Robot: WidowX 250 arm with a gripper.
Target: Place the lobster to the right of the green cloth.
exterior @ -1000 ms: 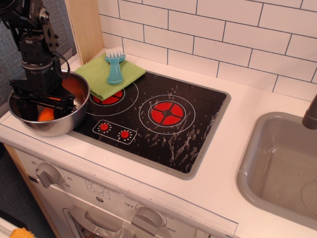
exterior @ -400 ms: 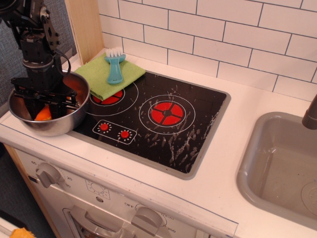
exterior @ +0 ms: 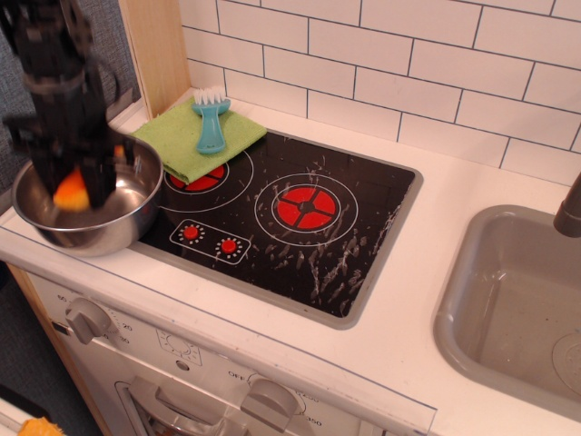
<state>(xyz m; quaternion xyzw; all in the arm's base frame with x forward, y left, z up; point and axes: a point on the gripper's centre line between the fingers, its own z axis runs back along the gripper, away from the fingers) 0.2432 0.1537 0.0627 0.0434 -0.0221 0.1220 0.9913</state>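
Note:
The orange lobster (exterior: 70,193) hangs between the fingers of my gripper (exterior: 74,186), just above the inside of the steel bowl (exterior: 136,216) at the left edge of the counter. The gripper is motion-blurred, points down and looks shut on the lobster. The light green cloth (exterior: 174,143) lies folded behind and to the right of the bowl, at the stove's far left corner. A teal brush (exterior: 211,123) with white bristles lies on the cloth.
A black stove top (exterior: 309,213) with red burners fills the middle of the counter. A grey sink (exterior: 517,300) is at the right. A wooden post (exterior: 154,45) and a white tiled wall stand behind the cloth.
My gripper has closed on the lobster in the bowl and risen with it, shifting slightly left. The bowl has been nudged a little. The cloth and brush have not moved.

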